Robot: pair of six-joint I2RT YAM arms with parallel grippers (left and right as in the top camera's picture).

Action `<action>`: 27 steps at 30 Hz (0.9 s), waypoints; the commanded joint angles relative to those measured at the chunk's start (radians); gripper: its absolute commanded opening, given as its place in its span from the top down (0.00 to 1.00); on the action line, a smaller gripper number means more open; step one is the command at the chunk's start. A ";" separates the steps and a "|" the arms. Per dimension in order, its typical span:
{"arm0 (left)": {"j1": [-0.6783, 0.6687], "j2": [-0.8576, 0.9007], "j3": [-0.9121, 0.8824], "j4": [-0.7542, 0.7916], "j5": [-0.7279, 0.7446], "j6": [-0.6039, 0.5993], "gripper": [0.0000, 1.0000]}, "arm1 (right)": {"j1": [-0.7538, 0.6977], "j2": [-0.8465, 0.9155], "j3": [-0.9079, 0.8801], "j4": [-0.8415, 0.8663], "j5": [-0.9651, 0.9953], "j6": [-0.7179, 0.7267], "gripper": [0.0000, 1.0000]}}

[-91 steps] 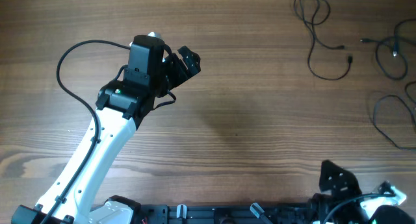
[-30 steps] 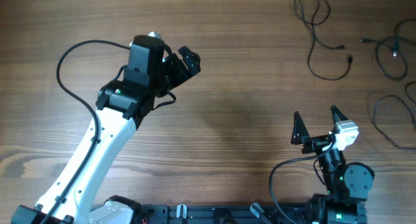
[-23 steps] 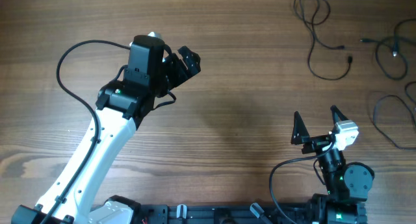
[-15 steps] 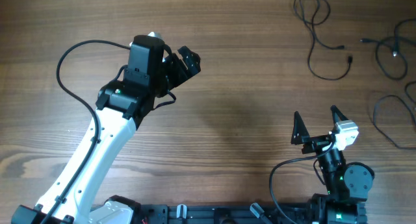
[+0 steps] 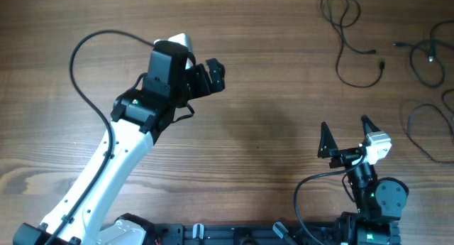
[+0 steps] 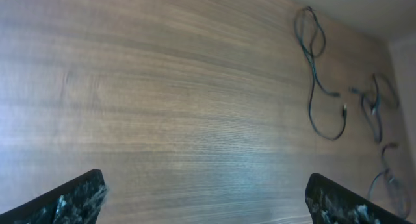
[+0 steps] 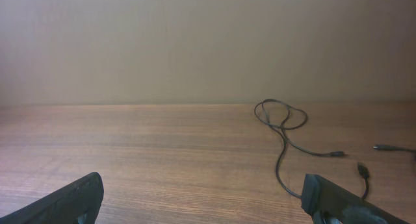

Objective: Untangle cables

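The left fingers (image 6: 75, 197) and right fingers (image 7: 338, 199) are held spread and empty; cables (image 5: 352, 46) are seen strewn at the worktop (image 5: 269, 96)'s far right.

Overhead view evenly lit, sharp, faint shadow on bench (image 5: 245, 135) near centre, left wrist view slightly blurred, right wrist view dim, hazy, fingers (image 7: 71, 198) soft at 7 and 5 o'clock

The table (image 5: 284, 96) I'm working over is brown wood with a clear straight grain, matt and smooth. The cables (image 5: 338, 64) at far right look like thin black matt plastic or rubber. My left arm (image 5: 106, 167) has a white, faintly glossy plastic shell. The pads (image 6: 75, 199) on my left gripper (image 6: 205, 198) look black, rough and grey-speckled.
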 commanded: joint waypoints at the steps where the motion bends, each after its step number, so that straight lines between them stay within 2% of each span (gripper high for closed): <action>1: 0.001 -0.064 0.002 -0.021 -0.033 0.159 0.00 | 0.004 -0.010 -0.002 0.002 0.010 -0.009 0.00; 10: 0.055 -0.335 0.000 -0.209 -0.050 0.159 0.00 | 0.004 -0.010 -0.002 0.002 0.010 -0.009 0.00; 15: 0.134 -0.481 -0.016 -0.308 -0.027 0.156 0.00 | 0.004 -0.010 -0.002 0.002 0.010 -0.009 0.00; 22: 0.229 -0.753 -0.222 -0.292 0.019 0.155 0.00 | 0.004 -0.010 -0.002 0.002 0.010 -0.009 0.00; 27: 0.300 -0.922 -0.387 -0.246 0.123 0.147 0.00 | 0.004 -0.010 -0.002 0.002 0.010 -0.009 0.00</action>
